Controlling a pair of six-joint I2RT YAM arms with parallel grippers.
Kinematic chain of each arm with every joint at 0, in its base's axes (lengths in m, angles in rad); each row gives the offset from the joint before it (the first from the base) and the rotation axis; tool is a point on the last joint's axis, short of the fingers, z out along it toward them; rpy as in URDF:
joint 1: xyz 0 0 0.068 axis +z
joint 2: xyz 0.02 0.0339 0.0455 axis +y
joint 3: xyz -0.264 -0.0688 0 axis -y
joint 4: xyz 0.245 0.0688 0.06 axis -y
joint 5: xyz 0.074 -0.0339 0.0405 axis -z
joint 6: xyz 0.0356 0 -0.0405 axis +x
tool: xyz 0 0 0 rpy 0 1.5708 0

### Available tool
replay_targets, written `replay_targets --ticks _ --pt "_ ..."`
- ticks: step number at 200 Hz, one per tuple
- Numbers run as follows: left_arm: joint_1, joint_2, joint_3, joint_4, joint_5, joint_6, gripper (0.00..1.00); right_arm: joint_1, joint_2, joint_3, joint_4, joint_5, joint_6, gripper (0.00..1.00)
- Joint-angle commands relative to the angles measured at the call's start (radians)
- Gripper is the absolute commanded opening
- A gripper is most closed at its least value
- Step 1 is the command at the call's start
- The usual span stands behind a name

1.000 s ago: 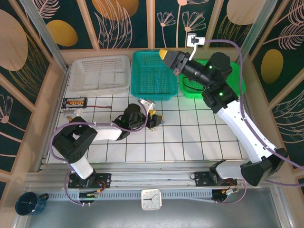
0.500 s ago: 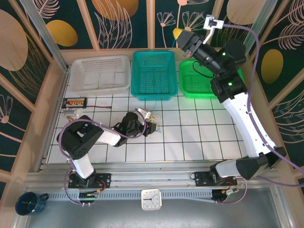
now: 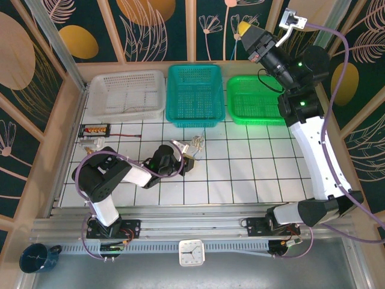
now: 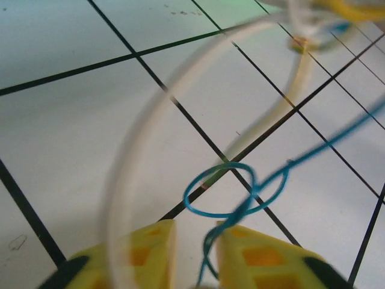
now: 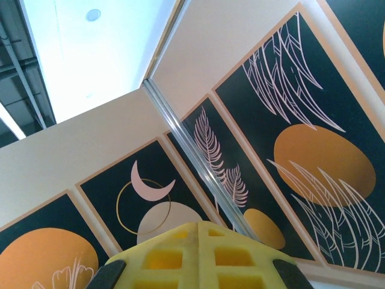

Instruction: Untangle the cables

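Cables (image 3: 194, 144): we are seeing a small knot lying on the tiled table (image 3: 252, 174), left of centre and just in front of the teal basket (image 3: 194, 93)
Blue wire (image 4: 234, 189): it is making one small loop on the tiles, then running down into the gap of the left gripper (image 4: 195, 253)
Whitish wire (image 4: 180, 90): it is arcing wide over the loop and blurring close to the lens
Long axis: we are reading the bundle as stretching diagonally away from the left gripper, up and to the right in the top view, its far end pointing at the baskets
Left gripper: its yellow fingers are standing a narrow gap apart around the blue wire, not visibly pinching it
Step in hand: we are judging this to be a grab on the blue strand alone; we are advising a pinch below the loop and a pull along the diagonal, so the loop is opening rather than tightening
Right gripper (image 3: 248, 30): it is hanging high above the green basket (image 3: 255, 99), fingers pressed together on the blue wire, well apart from the knot
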Motion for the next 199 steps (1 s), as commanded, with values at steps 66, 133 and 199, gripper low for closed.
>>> replay_targets --ticks 66,133,199 --pt "0.001 -0.146 -0.004 -0.038 -0.01 0.017 0.79 0.06 -0.135 -0.368 0.137 -0.07 0.032 0.0" --pt "0.001 -0.104 0.135 -0.102 0.041 0.03 0.84 0.121 -0.168 -0.382 0.106 -0.049 -0.001 0.0" --pt "0.001 0.017 0.247 -0.112 0.071 0.03 0.85 0.18 -0.174 -0.343 0.087 -0.027 -0.021 0.0"
